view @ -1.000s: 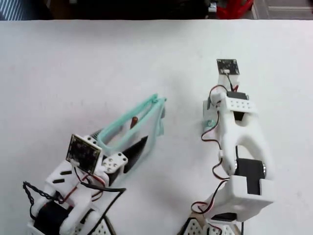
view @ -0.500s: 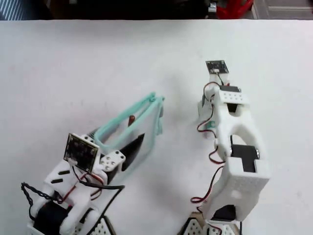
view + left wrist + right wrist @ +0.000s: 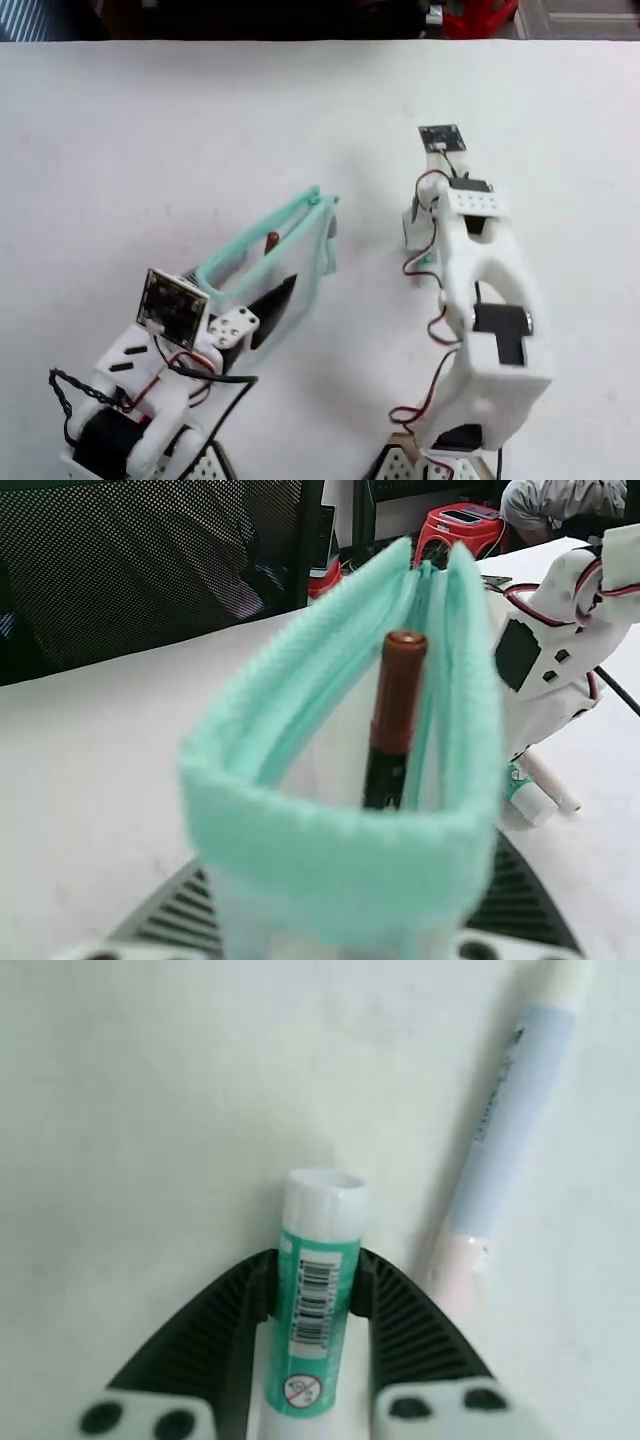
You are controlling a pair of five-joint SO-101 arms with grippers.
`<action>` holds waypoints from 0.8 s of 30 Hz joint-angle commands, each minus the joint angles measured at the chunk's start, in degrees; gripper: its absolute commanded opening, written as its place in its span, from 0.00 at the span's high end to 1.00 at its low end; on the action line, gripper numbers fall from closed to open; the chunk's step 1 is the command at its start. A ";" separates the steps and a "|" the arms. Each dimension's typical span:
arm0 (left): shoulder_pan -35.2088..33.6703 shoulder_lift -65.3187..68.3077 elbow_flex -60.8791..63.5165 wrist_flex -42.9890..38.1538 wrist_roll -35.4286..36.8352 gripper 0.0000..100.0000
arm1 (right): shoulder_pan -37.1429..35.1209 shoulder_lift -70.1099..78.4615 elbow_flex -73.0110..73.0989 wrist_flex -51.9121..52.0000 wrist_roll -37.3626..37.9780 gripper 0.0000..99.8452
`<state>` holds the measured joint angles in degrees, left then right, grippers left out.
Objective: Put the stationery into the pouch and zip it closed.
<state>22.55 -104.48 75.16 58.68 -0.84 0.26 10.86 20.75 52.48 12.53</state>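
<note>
The mint-green pouch (image 3: 278, 255) lies left of centre with its mouth gaping, and my left gripper (image 3: 255, 312) is shut on its near end. Inside the pouch (image 3: 330, 850) stands a brown-capped pen (image 3: 395, 715), seen from above as a small brown tip (image 3: 271, 242). My right gripper (image 3: 313, 1290) is shut on a green-and-white glue stick (image 3: 318, 1290) just above the table. Beside it lies a pale blue and pink pen (image 3: 497, 1135). In the high view the right arm (image 3: 470, 270) covers the stick; a green bit (image 3: 424, 262) shows at its left side.
White tabletop all around, with open room across the far half and between the arms. Red and black wires (image 3: 425, 300) hang along the right arm. The table's far edge (image 3: 320, 40) borders a dark room with a red stool.
The right arm has drifted slightly left toward the pouch side, its wrist still about centre-right. The left arm with the pouch has barely shifted.
</note>
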 commanded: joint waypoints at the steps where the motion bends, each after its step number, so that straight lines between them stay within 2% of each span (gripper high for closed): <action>1: -0.48 -0.04 -0.09 -1.76 0.18 0.76 | -2.24 -18.51 5.54 -2.59 0.44 0.98; 6: -0.48 -0.04 0.00 -1.58 0.18 0.76 | -10.51 -40.48 10.81 0.40 1.23 0.98; 9: -0.48 -0.04 0.00 -1.49 0.18 0.76 | -16.22 -51.47 9.49 5.49 4.57 0.98; 12: -0.48 -0.04 0.70 -1.76 0.18 0.76 | -19.91 -59.91 5.98 8.48 4.48 0.98; 17: -0.31 -0.04 2.64 -3.96 0.18 0.76 | -24.57 -68.79 -2.37 8.57 4.22 0.98; 24: -0.40 -0.04 2.55 -3.96 0.18 0.76 | -36.70 -70.02 -11.78 -0.31 -5.63 0.98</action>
<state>22.55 -104.48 78.15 56.13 -0.84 -33.05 -59.91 13.19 57.41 9.98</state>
